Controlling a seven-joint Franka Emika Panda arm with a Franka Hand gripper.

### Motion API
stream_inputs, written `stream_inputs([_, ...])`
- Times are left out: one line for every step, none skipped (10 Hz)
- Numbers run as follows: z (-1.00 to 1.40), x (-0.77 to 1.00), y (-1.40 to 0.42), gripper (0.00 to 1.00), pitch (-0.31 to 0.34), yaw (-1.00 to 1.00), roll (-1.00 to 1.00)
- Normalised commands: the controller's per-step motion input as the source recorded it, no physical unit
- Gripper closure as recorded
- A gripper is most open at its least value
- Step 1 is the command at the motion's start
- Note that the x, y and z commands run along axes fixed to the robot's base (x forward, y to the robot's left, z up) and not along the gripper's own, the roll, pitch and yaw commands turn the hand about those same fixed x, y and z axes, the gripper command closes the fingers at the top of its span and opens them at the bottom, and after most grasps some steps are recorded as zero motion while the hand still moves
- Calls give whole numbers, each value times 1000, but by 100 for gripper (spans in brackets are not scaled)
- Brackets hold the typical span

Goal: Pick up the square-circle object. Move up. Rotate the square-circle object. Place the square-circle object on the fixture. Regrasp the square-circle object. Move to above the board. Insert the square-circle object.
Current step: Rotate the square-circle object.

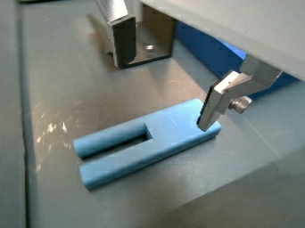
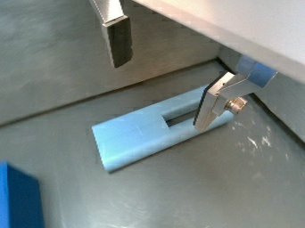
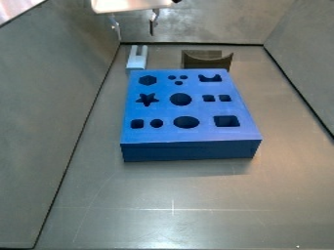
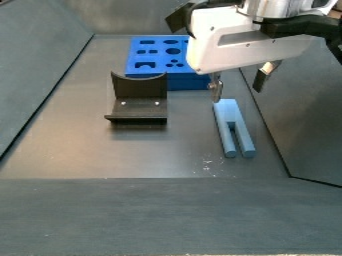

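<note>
The square-circle object (image 4: 233,127) is a pale blue slim peg with a slot at one end. It lies flat on the grey floor beside the board and shows in both wrist views (image 1: 149,142) (image 2: 155,134) and small in a side view (image 3: 136,57). My gripper (image 4: 238,82) hangs above the peg's solid end with its jaws wide open and nothing between them (image 1: 167,76) (image 2: 165,76). One finger (image 1: 215,102) overlaps the peg's end in the picture. The dark fixture (image 4: 136,97) stands apart from the peg and also shows behind a finger (image 1: 149,44).
The thick blue board (image 3: 187,112) with dark cut-outs lies mid-floor, the fixture (image 3: 204,60) behind it. The board's edge shows in both wrist views (image 1: 209,44) (image 2: 18,196). Sloping grey walls (image 4: 40,90) close in the floor on both sides.
</note>
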Motion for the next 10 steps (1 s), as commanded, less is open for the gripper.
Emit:
stream_inputs([-79, 27, -4, 0, 4, 1000, 0])
stream_inputs([-69, 27, -5, 0, 4, 1000, 0])
stream_inputs([-51, 23, -7, 0, 4, 1000, -1])
stream_inputs([-42, 21, -5, 0, 4, 1000, -1])
stream_inputs([-42, 20, -5, 0, 5, 1000, -1])
stream_inputs([-42, 20, -5, 0, 5, 1000, -1])
stream_inputs([-42, 19, -5, 0, 5, 1000, -1])
stream_inputs([-42, 19, -5, 0, 5, 1000, -2])
stream_inputs([-42, 19, -5, 0, 5, 1000, -2])
stream_inputs([-42, 19, -5, 0, 5, 1000, -2])
